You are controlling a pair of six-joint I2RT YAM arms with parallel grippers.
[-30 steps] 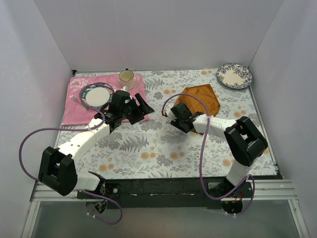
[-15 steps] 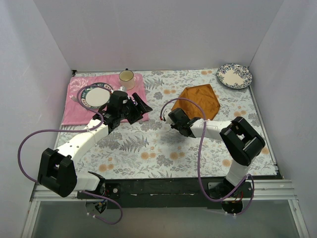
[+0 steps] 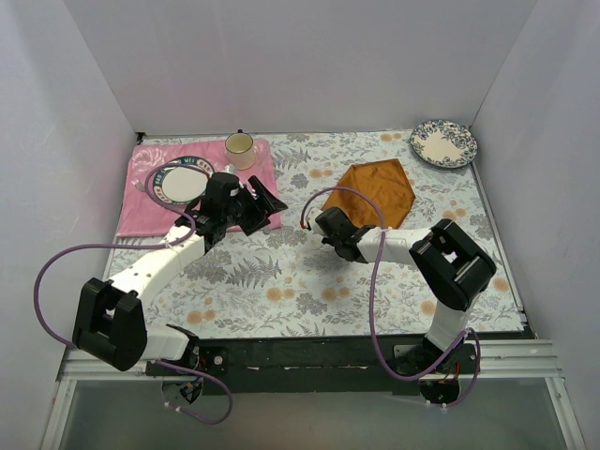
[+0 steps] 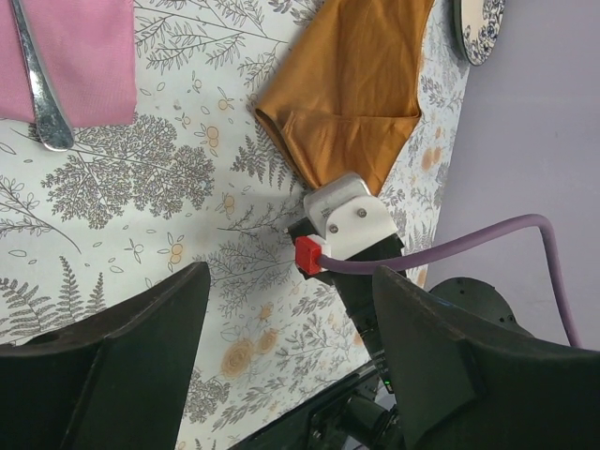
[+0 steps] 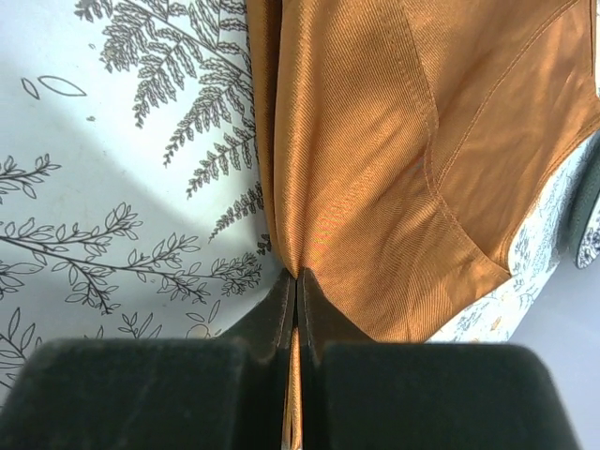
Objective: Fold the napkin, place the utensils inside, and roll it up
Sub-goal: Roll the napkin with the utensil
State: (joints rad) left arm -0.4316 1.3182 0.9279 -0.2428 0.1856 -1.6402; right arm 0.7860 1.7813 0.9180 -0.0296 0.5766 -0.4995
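The rust-orange napkin (image 3: 377, 190) lies folded into a pointed shape at the back right of the floral tablecloth, also seen in the left wrist view (image 4: 352, 94). My right gripper (image 3: 329, 215) is at its near left corner, and its jaws (image 5: 296, 278) are shut on a pinch of the napkin's (image 5: 394, 159) edge. My left gripper (image 3: 263, 202) hovers open and empty over the placemat's right edge (image 4: 291, 281). A small white thing (image 3: 140, 186) that may be the soup spoon lies left of the plate.
A pink placemat (image 3: 141, 216) at the back left carries a blue-rimmed plate (image 3: 183, 181), a cream cup (image 3: 240, 145) and a slim silver spoon (image 4: 37, 84). A blue patterned plate (image 3: 443, 143) sits in the back right corner. White walls enclose three sides.
My right gripper has closed on the napkin's near left edge and shifted a little left. The napkin's raised fold now lies flatter. The left gripper edged slightly back, still open.
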